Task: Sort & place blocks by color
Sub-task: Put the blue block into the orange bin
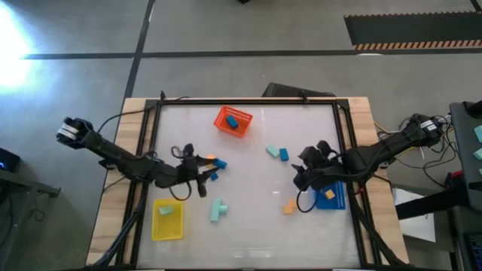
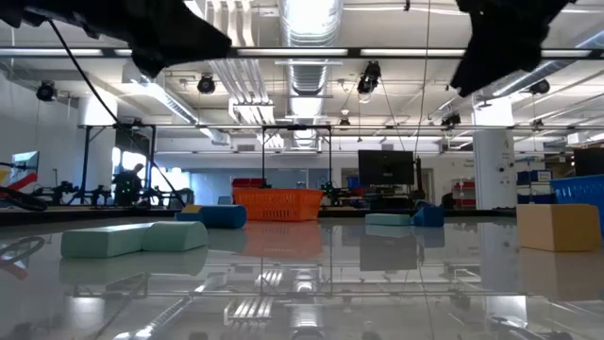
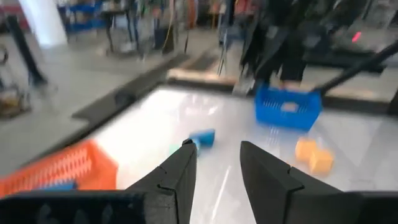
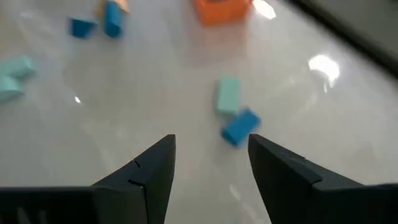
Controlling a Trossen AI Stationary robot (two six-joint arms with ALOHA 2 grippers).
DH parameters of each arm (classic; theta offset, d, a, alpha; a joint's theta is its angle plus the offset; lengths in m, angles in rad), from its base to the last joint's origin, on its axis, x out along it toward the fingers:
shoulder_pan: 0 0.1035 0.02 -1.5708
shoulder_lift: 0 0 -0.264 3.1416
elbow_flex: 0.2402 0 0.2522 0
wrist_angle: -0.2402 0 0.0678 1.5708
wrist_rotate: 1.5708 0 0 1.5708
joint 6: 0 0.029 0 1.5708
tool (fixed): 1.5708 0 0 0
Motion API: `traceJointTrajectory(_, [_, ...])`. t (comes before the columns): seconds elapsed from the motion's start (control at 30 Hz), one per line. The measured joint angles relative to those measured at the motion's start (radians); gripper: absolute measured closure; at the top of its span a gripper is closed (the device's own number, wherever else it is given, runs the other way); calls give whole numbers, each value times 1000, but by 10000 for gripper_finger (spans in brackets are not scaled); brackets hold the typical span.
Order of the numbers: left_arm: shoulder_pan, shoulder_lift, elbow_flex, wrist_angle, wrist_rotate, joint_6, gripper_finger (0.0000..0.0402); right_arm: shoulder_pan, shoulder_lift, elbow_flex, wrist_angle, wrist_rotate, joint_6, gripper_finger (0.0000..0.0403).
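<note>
1. Your left gripper (image 1: 197,175) hung over the left-middle of the glossy white worktop (image 1: 248,233), its fingers spread and holding nothing in the left wrist view. Just beside it lay a tight cluster of small blocks, one orange block (image 1: 212,159) and two blue blocks (image 1: 220,162). A descent here could have caught two blocks at once or knocked the neighbours apart.

2. Your right gripper (image 1: 312,173) hovered near the right edge, its fingers likewise parted and empty. A mint green block (image 4: 228,94) touched a blue cube (image 4: 240,127) ahead of it, so closing on one risked dragging the other along.

3. The blue mesh tray (image 1: 331,196) sat under the right arm close to the right edge, with an orange block (image 1: 328,193) resting in it. That colour did not match the tray and may have called for a correction.

4. The orange mesh tray (image 1: 232,122) near the far edge held a blue block (image 1: 233,119), a second likely mismatch.

5. The yellow mesh tray (image 1: 167,219) by the near left corner held a mint green block (image 1: 165,211). Two touching mint green blocks (image 1: 219,209) lay loose beside that tray, and the pair could have twisted in the fingers.

6. Two orange blocks (image 1: 289,205) lay loose next to the blue mesh tray and under the right arm, where a cable (image 1: 303,202) might have brushed them.
</note>
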Motion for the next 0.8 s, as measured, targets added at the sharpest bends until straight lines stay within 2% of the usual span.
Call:
traceJointTrajectory(0.1, [46, 22, 75, -245, 60, -126, 321, -13, 0, 0, 115, 0, -163, 219])
traceJointTrajectory(0.2, [107, 59, 166, -499, 230, -194, 350, -27, 1, 0, 228, 0, -332, 226])
traceJointTrajectory(0.37, [216, 148, 300, -806, 539, -120, 393, -56, -7, 0, 364, -59, -561, 237])
traceJointTrajectory(0.43, [262, 195, 351, -932, 623, -73, 399, -68, -11, 0, 413, -94, -639, 242])
traceJointTrajectory(0.57, [327, 292, 441, -1090, 669, 63, 394, -91, -12, 0, 510, -115, -757, 249])
traceJointTrajectory(0.8, [379, 435, 546, -1140, 674, 332, 358, -103, -13, -9, 543, -115, -797, 241])
